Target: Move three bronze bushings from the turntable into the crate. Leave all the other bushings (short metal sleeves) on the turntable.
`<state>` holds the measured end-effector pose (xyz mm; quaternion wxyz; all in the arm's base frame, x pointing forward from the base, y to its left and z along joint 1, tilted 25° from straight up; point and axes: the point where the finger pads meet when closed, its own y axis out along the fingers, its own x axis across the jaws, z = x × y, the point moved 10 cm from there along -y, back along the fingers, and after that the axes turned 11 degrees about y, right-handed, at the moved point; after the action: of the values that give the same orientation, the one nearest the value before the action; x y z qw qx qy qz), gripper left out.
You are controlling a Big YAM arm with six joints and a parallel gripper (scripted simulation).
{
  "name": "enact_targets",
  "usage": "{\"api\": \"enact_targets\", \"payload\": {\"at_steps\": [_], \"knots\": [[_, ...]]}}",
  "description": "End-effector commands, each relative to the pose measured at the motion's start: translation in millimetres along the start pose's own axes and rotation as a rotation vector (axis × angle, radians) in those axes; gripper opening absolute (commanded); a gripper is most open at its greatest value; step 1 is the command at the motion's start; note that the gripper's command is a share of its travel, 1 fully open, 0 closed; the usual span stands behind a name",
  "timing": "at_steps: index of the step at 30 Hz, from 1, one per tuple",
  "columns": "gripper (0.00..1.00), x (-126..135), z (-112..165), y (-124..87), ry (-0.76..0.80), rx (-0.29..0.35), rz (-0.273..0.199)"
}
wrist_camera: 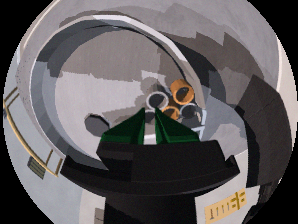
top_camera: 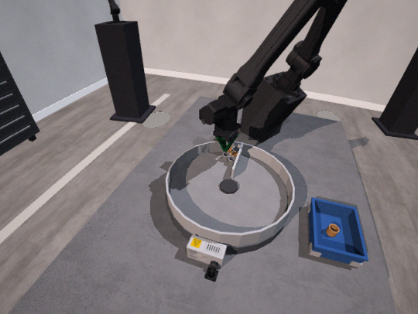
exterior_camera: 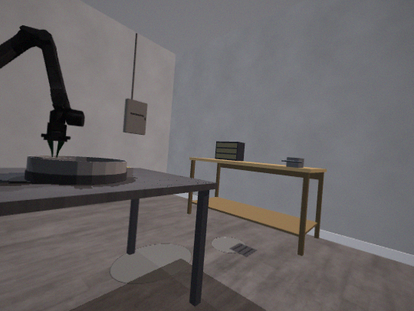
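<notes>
The round turntable [top_camera: 230,189] has a raised rim; it also shows in the side view [exterior_camera: 76,169]. A small cluster of bushings [top_camera: 231,153] lies at its far edge beside a radial divider [top_camera: 239,160]. In the wrist view the cluster holds two bronze bushings [wrist_camera: 178,88] [wrist_camera: 170,112] and grey ones [wrist_camera: 157,100] [wrist_camera: 189,112]. My gripper [top_camera: 224,148] [exterior_camera: 54,153] [wrist_camera: 150,111] hangs just above the cluster, its green fingers nearly together with nothing between them. The blue crate [top_camera: 339,233] at the right holds one bronze bushing [top_camera: 332,228].
A dark hub [top_camera: 229,186] sits at the turntable's centre. A white control box [top_camera: 206,248] stands against the rim's near side. Black pillars [top_camera: 123,66] stand off the mat. The arm's base [top_camera: 271,104] is behind the turntable.
</notes>
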<state>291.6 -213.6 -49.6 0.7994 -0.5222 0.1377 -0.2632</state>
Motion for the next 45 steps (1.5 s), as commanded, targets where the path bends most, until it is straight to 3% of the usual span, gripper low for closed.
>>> {"api": "enact_targets", "payload": {"at_steps": [1,45], "knots": [[0.12,14.9,5.7,-10.4,-0.014,-0.001,-0.036],[0.12,18.2,8.7,-11.2,-0.021,-0.001,-0.037]]}}
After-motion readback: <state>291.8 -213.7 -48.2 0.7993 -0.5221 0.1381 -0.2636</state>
